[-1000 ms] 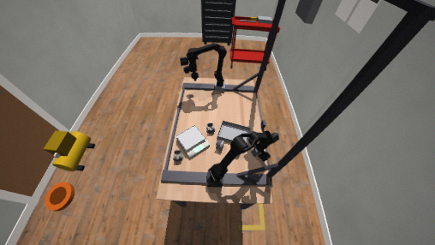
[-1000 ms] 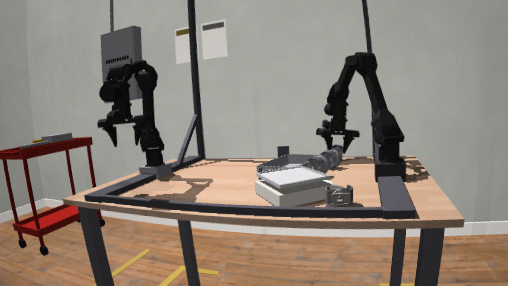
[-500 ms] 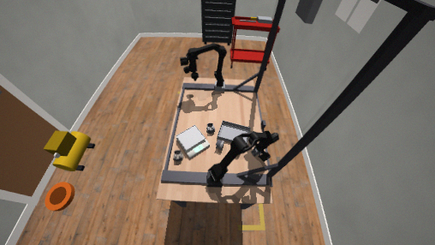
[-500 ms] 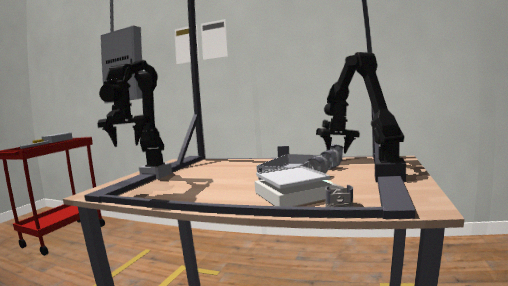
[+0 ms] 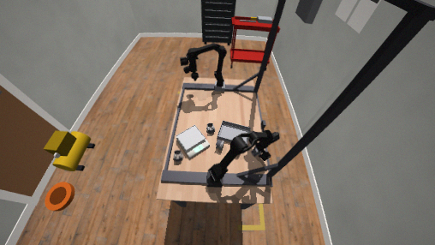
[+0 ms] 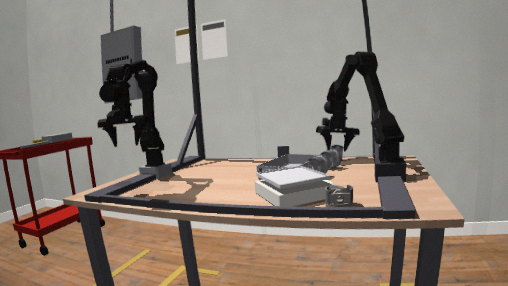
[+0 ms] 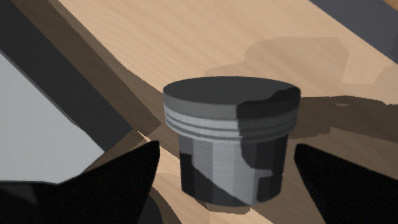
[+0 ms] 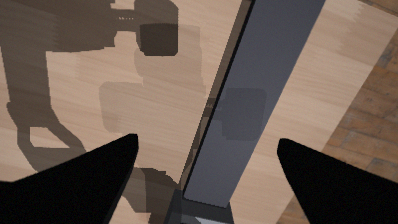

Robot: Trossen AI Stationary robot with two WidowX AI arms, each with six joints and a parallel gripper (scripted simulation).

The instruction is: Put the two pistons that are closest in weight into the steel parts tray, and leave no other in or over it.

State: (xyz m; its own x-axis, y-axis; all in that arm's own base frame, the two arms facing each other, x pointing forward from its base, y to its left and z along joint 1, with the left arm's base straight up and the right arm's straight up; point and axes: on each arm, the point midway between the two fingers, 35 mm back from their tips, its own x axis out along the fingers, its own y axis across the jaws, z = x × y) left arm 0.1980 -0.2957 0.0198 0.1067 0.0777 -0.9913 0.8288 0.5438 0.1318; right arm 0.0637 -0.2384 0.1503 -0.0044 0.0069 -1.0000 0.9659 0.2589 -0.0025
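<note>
Toward the desk corner where my left arm's short edge meets the tray-side long edge, my left pincer (image 5: 265,157) (image 6: 339,149) (image 7: 226,149) stands open, its tips on either side of an upright piston (image 5: 255,152) (image 6: 337,154) (image 7: 232,150). I see space between each tip and the piston, so I am not gripping it. It stands on the desk (image 5: 201,96) (image 6: 235,172) (image 7: 150,40) (image 8: 65,120), just outside the tray (image 5: 235,132) (image 6: 295,161) (image 7: 45,120).

Near the middle of the desk, between tray and scale (image 5: 192,140) (image 6: 292,187), stands a second piston (image 5: 210,128). Another piston (image 5: 219,146) is just beside the tray, on the side toward my left arm's short edge. Closer to the opposite long edge, by the corner at my left arm's end, a further piston (image 5: 177,156) (image 6: 339,195) stands beside the scale. How many others my arm hides from above, I cannot tell; nor can I read the scale's display.

Over the far short edge, my right pincer (image 5: 194,77) (image 6: 126,144) (image 8: 208,143) hangs open, gripping nothing.
</note>
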